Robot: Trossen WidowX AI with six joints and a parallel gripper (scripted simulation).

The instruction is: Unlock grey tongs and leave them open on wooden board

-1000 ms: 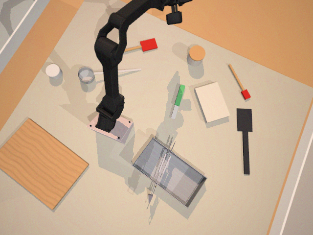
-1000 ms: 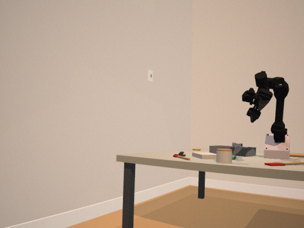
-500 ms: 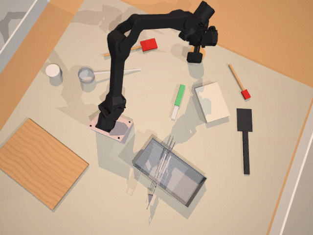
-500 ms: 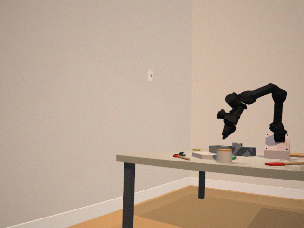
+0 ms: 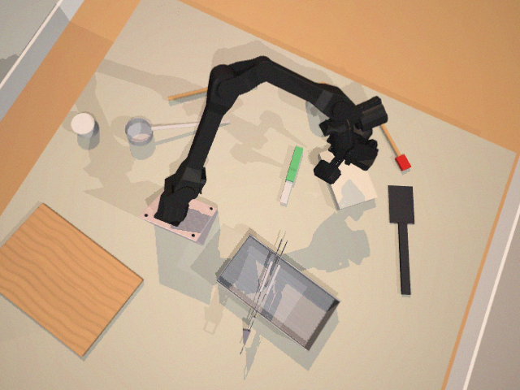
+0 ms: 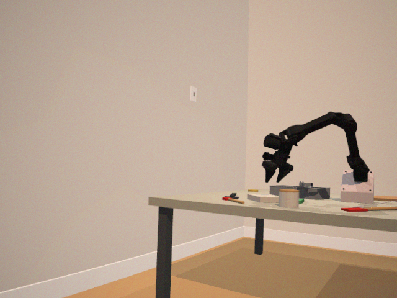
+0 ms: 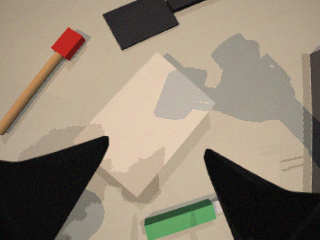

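while the thin grey metal tongs (image 5: 263, 282) (image 6: 305, 184) lie across the rectangular dark grey roasting tin (image 5: 322, 326) (image 6: 320, 193), none of the job looks done: lifting, unlocking and laying them open on the flat, wavy-grained wooden board (image 5: 69, 279) (image 6: 384, 198) all remain. i see the black two-fingered gripper (image 6: 272, 181) (image 7: 158, 147) spread wide, holding nothing, up beyond the tin's side away from the board. the tongs' long axis crosses the tin's long sides, overhanging both; the narrow grey tapered end points away from the gripper's side.
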